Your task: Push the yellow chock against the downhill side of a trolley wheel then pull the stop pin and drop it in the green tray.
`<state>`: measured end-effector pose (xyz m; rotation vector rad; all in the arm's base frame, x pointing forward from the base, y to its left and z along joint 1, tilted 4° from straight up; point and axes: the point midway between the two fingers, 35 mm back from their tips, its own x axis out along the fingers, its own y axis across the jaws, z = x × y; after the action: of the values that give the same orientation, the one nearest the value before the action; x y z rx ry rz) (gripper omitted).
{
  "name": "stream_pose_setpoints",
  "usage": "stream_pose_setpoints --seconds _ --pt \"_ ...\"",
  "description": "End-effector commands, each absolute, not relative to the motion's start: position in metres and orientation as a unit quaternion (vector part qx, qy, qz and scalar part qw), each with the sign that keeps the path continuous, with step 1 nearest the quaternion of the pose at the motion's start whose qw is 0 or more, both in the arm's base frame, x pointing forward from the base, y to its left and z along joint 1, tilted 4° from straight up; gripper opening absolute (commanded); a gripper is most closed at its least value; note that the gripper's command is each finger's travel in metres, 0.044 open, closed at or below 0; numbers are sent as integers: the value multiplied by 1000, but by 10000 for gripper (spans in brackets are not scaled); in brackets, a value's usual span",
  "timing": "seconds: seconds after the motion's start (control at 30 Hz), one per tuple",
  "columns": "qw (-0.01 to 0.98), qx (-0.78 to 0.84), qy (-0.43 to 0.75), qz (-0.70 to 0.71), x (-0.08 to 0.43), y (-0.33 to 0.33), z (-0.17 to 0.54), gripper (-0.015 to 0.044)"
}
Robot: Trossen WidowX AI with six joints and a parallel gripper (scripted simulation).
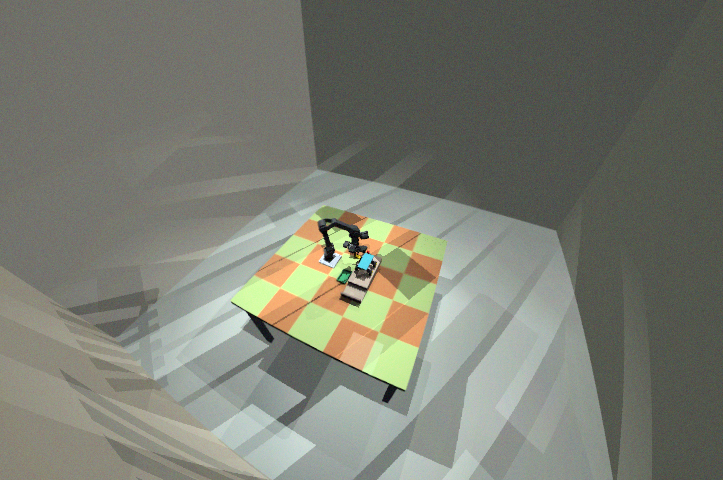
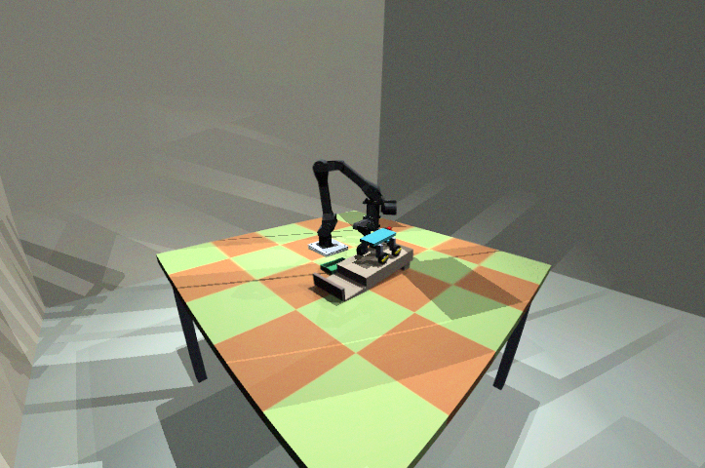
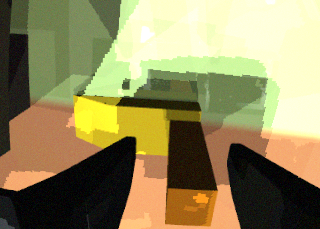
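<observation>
Your gripper (image 1: 355,249) (image 2: 367,226) (image 3: 183,151) stands partly open around the chock's orange handle (image 3: 190,206), gripping nothing.
The wrist view gives you what the exterior view hides: a gap on each side of the handle, with the chock's yellow body (image 3: 142,131) beyond the fingertips. From the top, you get only a yellow speck of it left of the blue-topped trolley (image 1: 365,261) (image 2: 378,237). Both outside views show you the trolley on the ramp (image 1: 362,279) (image 2: 383,268), the red pin head (image 1: 368,252) (image 2: 388,228) at its far end, and the green tray (image 1: 344,276) (image 2: 332,265) left of the ramp.
</observation>
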<state>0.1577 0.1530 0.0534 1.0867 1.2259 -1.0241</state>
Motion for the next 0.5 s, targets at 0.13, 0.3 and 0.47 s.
stream_pose_setpoints --seconds 0.13,0.3,0.47 --pt "569 462 522 -437 158 153 51 111" --pt "569 462 522 -437 158 153 51 39" --pt "569 462 523 -436 157 153 54 0"
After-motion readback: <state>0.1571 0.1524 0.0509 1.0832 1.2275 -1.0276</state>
